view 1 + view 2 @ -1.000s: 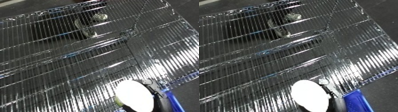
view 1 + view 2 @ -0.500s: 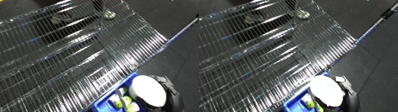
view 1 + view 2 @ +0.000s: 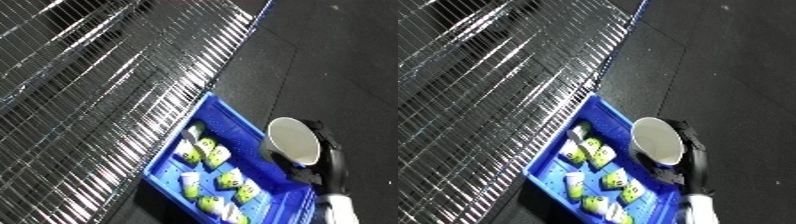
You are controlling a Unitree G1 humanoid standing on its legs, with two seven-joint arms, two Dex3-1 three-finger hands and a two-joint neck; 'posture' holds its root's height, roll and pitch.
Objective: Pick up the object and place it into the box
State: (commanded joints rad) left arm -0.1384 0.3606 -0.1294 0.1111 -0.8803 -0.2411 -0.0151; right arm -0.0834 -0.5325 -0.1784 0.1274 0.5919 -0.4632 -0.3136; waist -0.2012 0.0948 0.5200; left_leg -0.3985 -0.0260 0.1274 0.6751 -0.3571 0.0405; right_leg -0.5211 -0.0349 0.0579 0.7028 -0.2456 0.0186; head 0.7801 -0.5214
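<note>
My right hand (image 3: 325,155) comes in from the lower right of the frame, black fingers curled round the back of a white cup (image 3: 294,140), so it is clamped on the cup. The cup's open mouth is turned toward the camera and shows a pale, bare inside. It hangs at the right-hand rim of the blue bin (image 3: 233,116), partly over the bin's edge and partly over the dark floor (image 3: 346,65); I cannot tell whether it touches the rim. A short stretch of my white forearm (image 3: 338,209) shows at the bottom edge, below the hand.

The bin lies tilted in the lower middle of the frame, its long side running from upper left down to lower right. Inside it sit several small cups (image 3: 211,150), white with yellow-green patches, scattered along the bottom from the near end up to about the middle. Their printing is too blurred to read.

A wire rack (image 3: 98,90) of thin bright metal bars fills the whole left and upper left of the frame, and the bin's left wall lies just beside its edge. A thin blue strip (image 3: 640,7) runs along the rack's upper corner near the top. The floor takes up the right side and upper right.

My left hand shows in neither view.
</note>
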